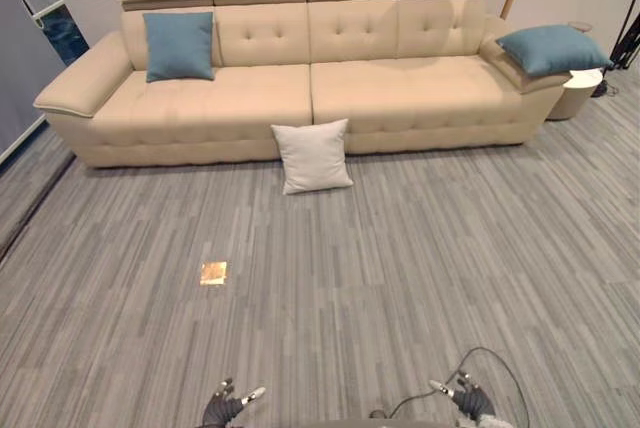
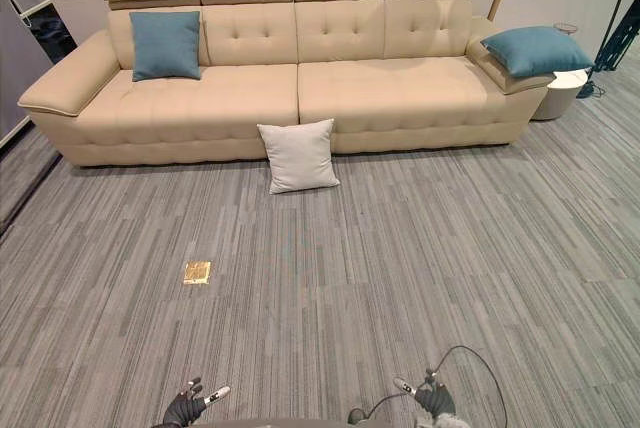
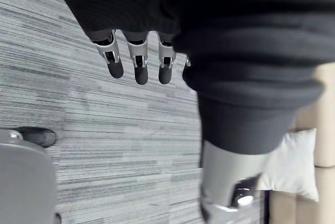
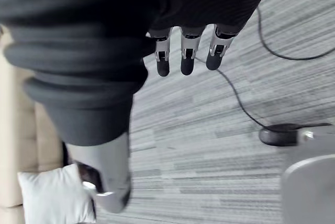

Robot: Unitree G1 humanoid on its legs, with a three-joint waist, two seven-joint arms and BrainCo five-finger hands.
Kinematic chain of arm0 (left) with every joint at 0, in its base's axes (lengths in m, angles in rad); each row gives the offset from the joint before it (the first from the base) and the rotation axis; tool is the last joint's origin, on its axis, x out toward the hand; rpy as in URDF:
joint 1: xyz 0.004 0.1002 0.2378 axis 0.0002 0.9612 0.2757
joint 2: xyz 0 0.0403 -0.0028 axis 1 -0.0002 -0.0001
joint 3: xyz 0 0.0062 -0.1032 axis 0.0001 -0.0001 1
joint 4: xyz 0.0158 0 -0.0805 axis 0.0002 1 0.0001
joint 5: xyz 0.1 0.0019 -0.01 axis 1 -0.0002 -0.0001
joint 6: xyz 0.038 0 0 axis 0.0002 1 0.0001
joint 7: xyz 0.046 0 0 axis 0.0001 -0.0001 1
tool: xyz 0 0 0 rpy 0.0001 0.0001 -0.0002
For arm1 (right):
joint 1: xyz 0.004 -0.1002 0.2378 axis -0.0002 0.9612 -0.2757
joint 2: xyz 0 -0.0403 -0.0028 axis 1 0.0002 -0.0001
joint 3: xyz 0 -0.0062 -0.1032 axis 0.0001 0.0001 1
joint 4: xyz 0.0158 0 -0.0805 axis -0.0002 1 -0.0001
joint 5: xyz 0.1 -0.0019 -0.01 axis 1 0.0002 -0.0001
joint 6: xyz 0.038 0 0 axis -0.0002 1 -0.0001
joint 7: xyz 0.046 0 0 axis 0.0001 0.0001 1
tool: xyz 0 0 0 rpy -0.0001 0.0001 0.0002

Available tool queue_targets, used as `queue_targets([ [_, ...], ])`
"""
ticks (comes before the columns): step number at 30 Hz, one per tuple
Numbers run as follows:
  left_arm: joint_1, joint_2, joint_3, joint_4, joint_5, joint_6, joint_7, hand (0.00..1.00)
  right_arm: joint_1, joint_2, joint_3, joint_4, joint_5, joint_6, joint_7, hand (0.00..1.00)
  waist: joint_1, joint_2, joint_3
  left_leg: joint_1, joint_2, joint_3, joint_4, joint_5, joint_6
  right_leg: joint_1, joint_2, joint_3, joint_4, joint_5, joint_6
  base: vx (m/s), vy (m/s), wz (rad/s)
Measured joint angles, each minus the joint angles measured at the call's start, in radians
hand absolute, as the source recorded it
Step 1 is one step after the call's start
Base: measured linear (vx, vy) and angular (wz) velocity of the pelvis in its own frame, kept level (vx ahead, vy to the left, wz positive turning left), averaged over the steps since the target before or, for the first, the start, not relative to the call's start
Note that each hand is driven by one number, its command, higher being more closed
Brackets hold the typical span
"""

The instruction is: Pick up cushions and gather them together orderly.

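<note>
A long cream sofa [image 1: 400, 88] stands along the far wall, and all three cushions are at it, well apart from both hands. The white cushion [image 1: 312, 155] stands on the grey floor [image 1: 400, 278], propped against the sofa's front near its middle, and is the cushion closest to the hands. The left blue cushion [image 1: 179, 46] sits upright on the seat at the far left, leaning on the backrest. The right blue cushion [image 1: 551, 49] lies tilted on the armrest at the far right, just beside a small round side table [image 1: 578, 88]. The left hand [image 1: 225, 409] shows at the near edge, left of centre, and the right hand [image 1: 468, 400] at the near edge, right of centre, with a wide stretch of bare floor between them and the white cushion. In the wrist views each hand's fingers [image 3: 140, 62] hang straight and relaxed above the floor, spread a little, and neither hand grips anything. A small brass floor plate [image 1: 213, 272] lies between the left hand and the sofa.
</note>
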Motion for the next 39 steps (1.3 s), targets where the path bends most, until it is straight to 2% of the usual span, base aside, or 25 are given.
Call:
queue_targets([
  [4, 0.002, 0.020, 0.001, -0.062, 0.000, -0.008, -0.016, 0.00, -0.008, -0.016, 0.000, -0.035, -0.053, -0.015, 0.004, 0.00, -0.001, -0.020, 0.018, 0.008, 0.000, 0.002, -0.008, 0.000, -0.001, 0.015, 0.000, -0.015, -0.019, 0.001, 0.003, 0.04, 0.004, 0.03],
  [11, 0.015, 0.020, 0.001, -0.103, 0.009, -0.007, -0.021, 0.00, -0.024, -0.028, 0.028, -0.061, -0.084, -0.014, 0.023, 0.00, 0.000, -0.007, 0.031, 0.017, -0.002, 0.024, -0.013, -0.003, -0.004, 0.018, -0.004, -0.017, -0.021, 0.000, 0.008, -0.01, 0.005, -0.04],
  [13, 0.011, 0.020, 0.001, -0.104, 0.009, -0.007, -0.021, 0.00, -0.037, -0.029, 0.049, -0.061, -0.084, -0.014, 0.023, 0.00, 0.000, -0.008, 0.040, -0.003, 0.000, 0.025, 0.017, -0.015, -0.008, 0.010, -0.004, -0.018, -0.016, 0.000, 0.008, -0.06, -0.011, 0.01],
  [18, 0.004, 0.020, 0.000, -0.112, 0.007, -0.005, -0.020, 0.00, -0.108, -0.030, 0.088, -0.041, -0.084, -0.007, 0.021, 0.00, 0.008, -0.005, 0.086, -0.114, 0.013, 0.044, 0.142, -0.066, 0.018, -0.077, -0.002, -0.010, 0.046, -0.018, 0.022, -0.10, -0.002, -0.09],
  [20, -0.004, 0.019, 0.000, -0.114, 0.007, -0.005, -0.019, 0.00, -0.123, -0.030, 0.091, -0.012, -0.083, -0.005, 0.020, 0.00, 0.030, -0.001, 0.090, -0.145, 0.017, 0.057, 0.180, -0.099, 0.024, -0.115, -0.006, -0.015, 0.090, -0.052, 0.021, -0.09, 0.026, -0.22],
  [21, -0.002, 0.020, 0.001, -0.121, 0.006, -0.004, -0.018, 0.00, -0.128, -0.029, 0.092, -0.001, -0.083, -0.003, 0.020, 0.00, 0.038, -0.001, 0.091, -0.165, 0.018, 0.065, 0.211, -0.126, 0.035, -0.148, -0.017, -0.026, 0.146, -0.084, 0.030, -0.06, 0.087, -0.18],
  [22, 0.010, 0.020, 0.001, -0.152, 0.006, -0.002, -0.018, 0.00, -0.132, -0.029, 0.092, 0.008, -0.083, -0.002, 0.018, 0.00, 0.036, -0.006, 0.094, -0.181, 0.007, 0.068, 0.247, -0.158, 0.045, -0.197, -0.044, -0.041, 0.257, -0.147, 0.050, -0.01, 0.098, -0.09],
  [24, 0.017, 0.024, 0.000, -0.177, 0.006, -0.001, -0.018, 0.00, -0.129, -0.027, 0.094, 0.008, -0.083, -0.002, 0.017, 0.00, 0.030, -0.022, 0.103, -0.180, -0.013, 0.070, 0.276, -0.188, 0.060, -0.231, -0.088, -0.059, 0.366, -0.200, 0.068, 0.08, 0.130, 0.14],
  [25, 0.016, 0.029, -0.002, -0.179, 0.006, -0.001, -0.018, 0.00, -0.128, -0.027, 0.094, 0.009, -0.083, -0.001, 0.016, 0.00, 0.028, -0.030, 0.109, -0.171, -0.029, 0.061, 0.285, -0.208, 0.071, -0.264, -0.122, -0.076, 0.473, -0.213, 0.065, 0.13, 0.119, 0.14],
  [26, 0.009, 0.030, -0.002, -0.179, 0.006, 0.000, -0.017, 0.00, -0.132, -0.027, 0.095, 0.010, -0.083, 0.000, 0.014, 0.00, 0.027, -0.032, 0.118, -0.161, -0.033, 0.061, 0.288, -0.215, 0.083, -0.299, -0.138, -0.082, 0.560, -0.209, 0.067, 0.17, 0.098, 0.09],
  [27, -0.004, 0.036, -0.003, -0.183, 0.006, 0.001, -0.015, 0.00, -0.138, -0.024, 0.103, 0.013, -0.083, 0.007, 0.012, 0.00, 0.027, -0.029, 0.141, -0.125, -0.029, 0.057, 0.290, -0.227, 0.094, -0.380, -0.150, -0.106, 0.716, -0.207, 0.062, 0.24, 0.084, -0.03],
  [28, -0.012, 0.045, -0.006, -0.183, 0.006, 0.001, -0.011, 0.00, -0.139, -0.023, 0.119, 0.016, -0.082, 0.015, 0.012, 0.00, 0.027, -0.018, 0.157, -0.096, -0.015, 0.057, 0.282, -0.241, 0.090, -0.411, -0.146, -0.137, 0.705, -0.231, 0.060, 0.27, 0.068, 0.00],
  [30, -0.027, 0.058, -0.011, -0.183, 0.005, 0.001, 0.000, 0.00, -0.140, -0.023, 0.132, 0.016, -0.081, 0.015, 0.012, 0.00, 0.024, -0.024, 0.159, -0.059, 0.001, 0.051, 0.252, -0.246, 0.075, -0.449, -0.123, -0.170, 0.596, -0.222, 0.056, 0.37, 0.023, 0.13],
  [32, -0.059, 0.063, -0.012, -0.183, 0.005, 0.000, 0.006, 0.00, -0.144, -0.025, 0.131, 0.013, -0.077, 0.015, 0.003, 0.00, 0.015, -0.031, 0.165, -0.009, 0.011, 0.031, 0.194, -0.245, 0.058, -0.482, -0.087, -0.182, 0.435, -0.168, 0.057, 0.47, -0.038, 0.37],
  [33, -0.074, 0.061, -0.012, -0.183, 0.004, 0.000, 0.007, 0.00, -0.144, -0.026, 0.129, 0.005, -0.076, 0.014, -0.001, 0.00, -0.003, -0.034, 0.167, 0.020, 0.014, 0.014, 0.157, -0.245, 0.047, -0.498, -0.072, -0.179, 0.367, -0.131, 0.050, 0.71, -0.127, 0.67],
  [34, -0.083, 0.056, -0.015, -0.182, 0.005, -0.001, 0.008, 0.00, -0.145, -0.029, 0.126, -0.007, -0.076, 0.014, -0.002, 0.00, -0.030, -0.031, 0.170, 0.073, 0.029, -0.011, 0.117, -0.256, 0.015, -0.511, -0.055, -0.152, 0.352, -0.028, 0.011, 0.73, -0.146, 0.75],
  [35, -0.088, 0.054, -0.019, -0.181, 0.005, -0.001, 0.007, 0.00, -0.139, -0.028, 0.124, -0.019, -0.076, 0.015, -0.002, 0.00, -0.039, -0.032, 0.168, 0.087, 0.039, -0.022, 0.119, -0.262, 0.003, -0.508, -0.052, -0.146, 0.385, 0.019, -0.041, 0.74, -0.184, 0.61],
  [36, -0.106, 0.040, -0.021, -0.174, 0.006, -0.002, 0.006, 0.00, -0.144, -0.029, 0.114, -0.033, -0.076, 0.014, -0.002, 0.00, -0.040, -0.001, 0.179, 0.094, 0.069, -0.032, 0.147, -0.246, -0.033, -0.524, -0.046, -0.172, 0.488, -0.053, -0.062, 0.63, -0.192, 0.37],
  [37, -0.112, 0.033, -0.022, -0.174, 0.006, -0.003, 0.007, 0.00, -0.149, -0.025, 0.113, -0.042, -0.076, 0.014, 0.000, 0.00, -0.044, 0.004, 0.179, 0.061, 0.080, -0.030, 0.243, -0.209, -0.086, -0.514, -0.051, -0.186, 0.536, -0.129, -0.063, 0.63, -0.203, 0.27],
  [38, -0.113, 0.030, -0.021, -0.174, 0.006, -0.003, 0.007, 0.00, -0.150, -0.025, 0.114, -0.046, -0.076, 0.013, 0.001, 0.00, -0.046, 0.009, 0.183, 0.029, 0.086, -0.030, 0.331, -0.187, -0.097, -0.491, -0.048, -0.194, 0.537, -0.153, -0.067, 0.64, -0.220, 0.33],
  [39, -0.110, 0.023, -0.021, -0.173, 0.006, -0.003, 0.007, 0.00, -0.149, -0.026, 0.118, -0.048, -0.076, 0.013, 0.000, 0.00, -0.048, 0.022, 0.191, -0.069, 0.125, -0.021, 0.582, -0.080, -0.095, -0.412, -0.029, -0.212, 0.496, -0.186, -0.071, 0.52, -0.174, 0.24],
])
